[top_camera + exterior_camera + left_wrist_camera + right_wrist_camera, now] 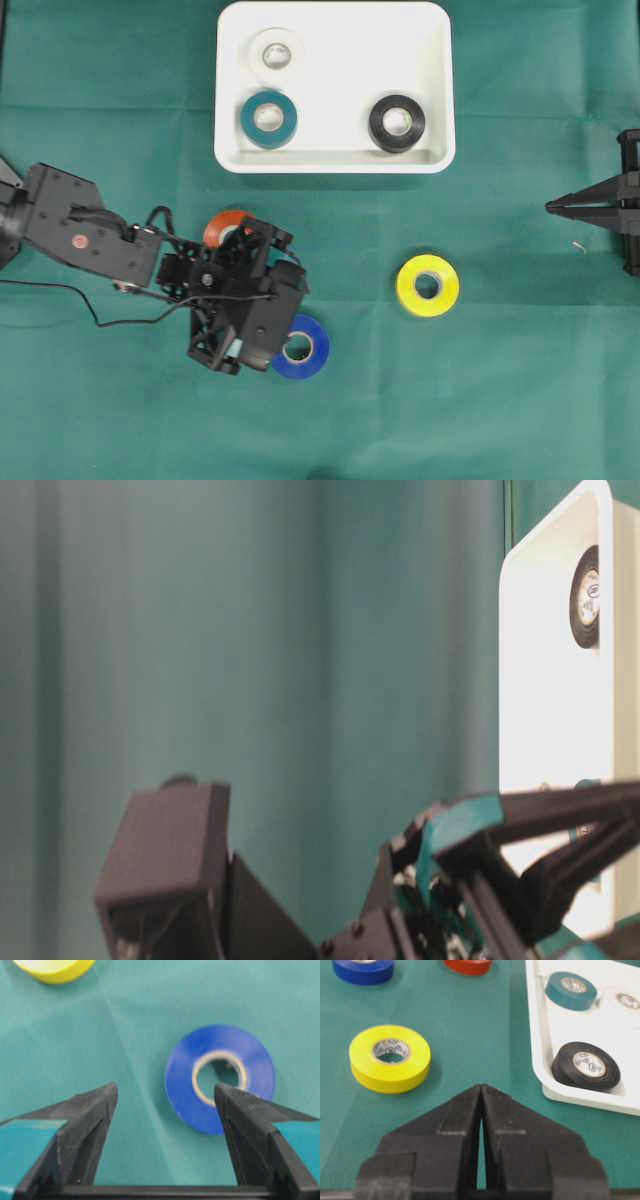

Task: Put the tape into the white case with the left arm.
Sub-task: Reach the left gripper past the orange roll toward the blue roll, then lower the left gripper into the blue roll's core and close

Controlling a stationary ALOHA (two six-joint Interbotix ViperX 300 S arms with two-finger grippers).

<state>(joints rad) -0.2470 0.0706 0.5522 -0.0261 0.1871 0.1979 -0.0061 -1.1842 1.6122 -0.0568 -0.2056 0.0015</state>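
Overhead view: the large white rectangular plastic case (335, 88) with rounded corners sits at the upper centre of the green cloth-covered table (520, 400); inside it lie a white tape roll (276, 53) at upper left, a teal tape roll (268, 118) below it, and a black tape roll (397, 123) at lower right; outside the case, a yellow tape roll (428, 285) lies right of centre, well apart from the case; a blue tape roll (301, 347) lies flat at lower centre, just beside the black jointed left arm (90, 235); an orange-red tape roll (224, 226) is partly hidden behind that arm. Left wrist view: the left gripper (165, 1097) has its black fingers spread apart with nothing between them; the right-hand fingertip overlaps the blue roll's lower right rim, though contact cannot be told. Right wrist view: the all-black right gripper (481, 1091), at the right edge of the overhead frame, has its jaws pressed together, empty.
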